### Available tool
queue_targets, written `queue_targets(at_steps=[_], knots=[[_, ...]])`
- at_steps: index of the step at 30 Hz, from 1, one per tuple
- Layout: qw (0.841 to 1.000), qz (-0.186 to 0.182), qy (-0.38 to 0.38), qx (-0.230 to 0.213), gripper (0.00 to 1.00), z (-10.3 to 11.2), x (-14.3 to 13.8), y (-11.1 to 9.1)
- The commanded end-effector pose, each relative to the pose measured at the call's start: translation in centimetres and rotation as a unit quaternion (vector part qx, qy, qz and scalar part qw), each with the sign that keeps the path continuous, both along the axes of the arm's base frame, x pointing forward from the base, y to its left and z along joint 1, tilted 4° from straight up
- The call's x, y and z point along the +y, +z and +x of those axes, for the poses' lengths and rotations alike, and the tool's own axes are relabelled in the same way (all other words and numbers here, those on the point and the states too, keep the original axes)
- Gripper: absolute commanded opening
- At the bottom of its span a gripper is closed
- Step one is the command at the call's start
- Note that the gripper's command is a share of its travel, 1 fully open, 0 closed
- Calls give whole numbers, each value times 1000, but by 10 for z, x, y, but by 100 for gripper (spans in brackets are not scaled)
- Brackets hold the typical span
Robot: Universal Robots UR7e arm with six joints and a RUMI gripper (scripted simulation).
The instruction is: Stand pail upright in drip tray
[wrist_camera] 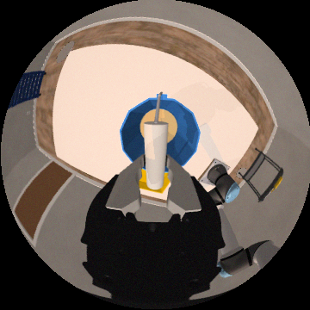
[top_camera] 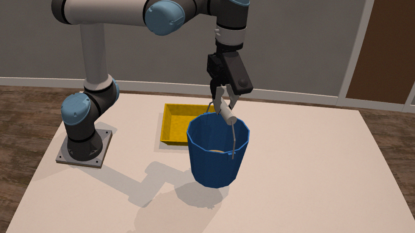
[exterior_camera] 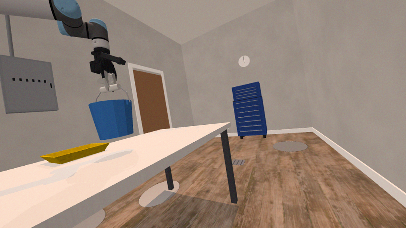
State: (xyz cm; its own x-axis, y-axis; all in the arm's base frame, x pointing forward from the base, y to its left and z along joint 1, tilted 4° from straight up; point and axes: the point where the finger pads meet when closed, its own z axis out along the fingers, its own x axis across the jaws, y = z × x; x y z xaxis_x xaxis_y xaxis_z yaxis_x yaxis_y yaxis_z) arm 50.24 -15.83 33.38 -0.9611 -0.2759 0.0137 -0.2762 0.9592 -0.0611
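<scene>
A blue pail (top_camera: 214,157) (exterior_camera: 112,119) (wrist_camera: 187,133) hangs upright in the air from its wire handle, well above the white table (top_camera: 298,179) (exterior_camera: 153,142). My gripper (top_camera: 223,109) (exterior_camera: 109,86) (wrist_camera: 155,155) is shut on the handle's white grip (top_camera: 228,115) (wrist_camera: 155,148). The yellow drip tray (top_camera: 176,123) (exterior_camera: 73,152) (wrist_camera: 144,182) lies flat on the table behind and to the left of the pail in the top view; the pail hides the tray's right part there. The pail's shadow falls on the table in front of the tray.
The arm's base (top_camera: 82,141) is bolted to the table's left side. A blue tool cabinet (exterior_camera: 248,110) stands against the far wall, and a brown door (exterior_camera: 151,99) is behind the table.
</scene>
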Motion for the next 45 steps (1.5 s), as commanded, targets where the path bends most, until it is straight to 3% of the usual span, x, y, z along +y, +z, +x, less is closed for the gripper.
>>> queue_targets(at_steps=[1, 22, 45], knots=[[1000, -1, 0, -1, 0, 0, 0, 1], [1000, -1, 0, -1, 0, -1, 8, 0], [1000, -1, 0, -1, 0, -7, 42, -2]])
